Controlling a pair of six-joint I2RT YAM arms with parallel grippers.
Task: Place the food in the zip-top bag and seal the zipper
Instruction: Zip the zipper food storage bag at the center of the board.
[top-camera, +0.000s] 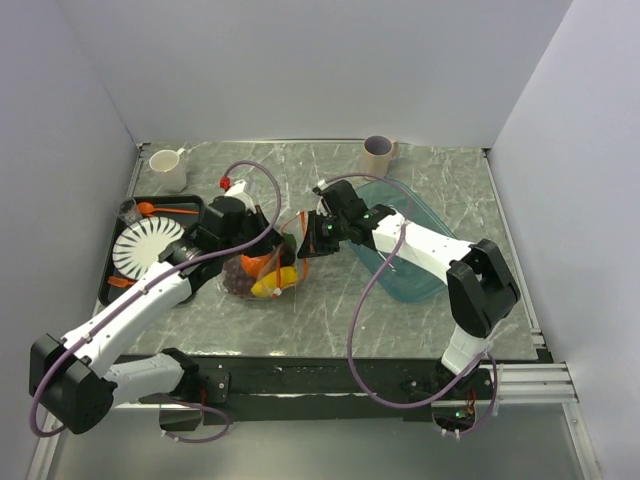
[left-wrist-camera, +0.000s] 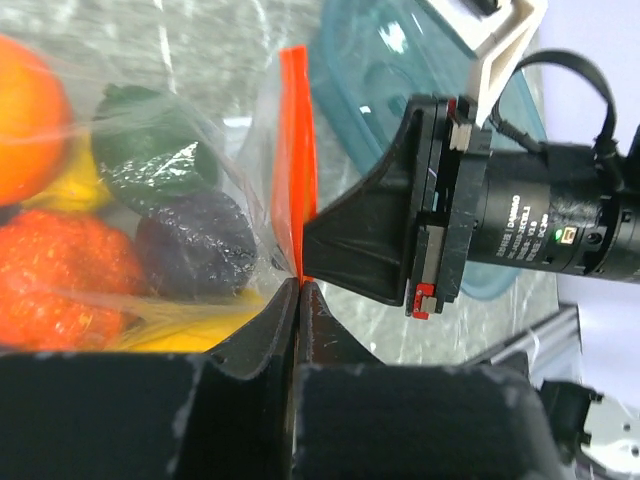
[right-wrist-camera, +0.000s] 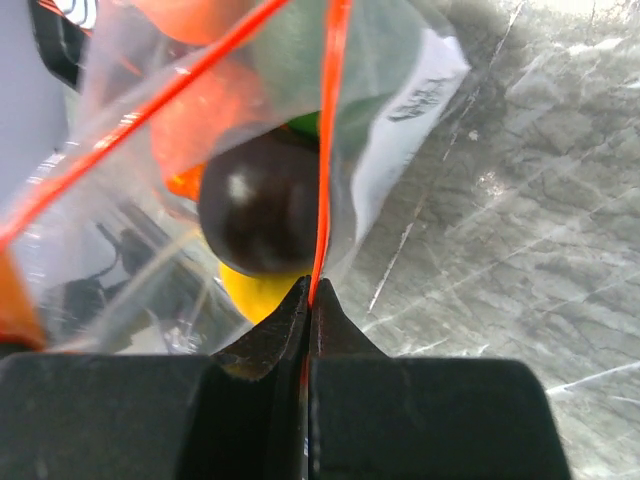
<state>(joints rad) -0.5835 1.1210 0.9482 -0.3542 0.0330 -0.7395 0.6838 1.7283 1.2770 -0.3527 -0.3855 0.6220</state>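
The zip-top bag (top-camera: 262, 276) lies mid-table, clear and crinkly, with the food inside. In the left wrist view an orange (left-wrist-camera: 28, 120), a green avocado (left-wrist-camera: 155, 150) and a dark plum (left-wrist-camera: 195, 245) show through the plastic. My left gripper (left-wrist-camera: 298, 285) is shut on the orange-red zipper (left-wrist-camera: 296, 160) at the bag's mouth. Just across the strip, my right gripper (right-wrist-camera: 311, 288) is shut on the same zipper (right-wrist-camera: 328, 150). Beyond its jaws the two zipper lips split apart, one running off to the left. The plum (right-wrist-camera: 258, 215) and a yellow piece (right-wrist-camera: 248, 297) sit right behind that strip.
A translucent teal bowl (top-camera: 412, 268) lies under the right arm. At the left, a black tray (top-camera: 108, 290) holds a white plate (top-camera: 145, 246) and orange cutlery (top-camera: 165, 210). A white mug (top-camera: 168, 168) and a beige cup (top-camera: 378, 152) stand at the back.
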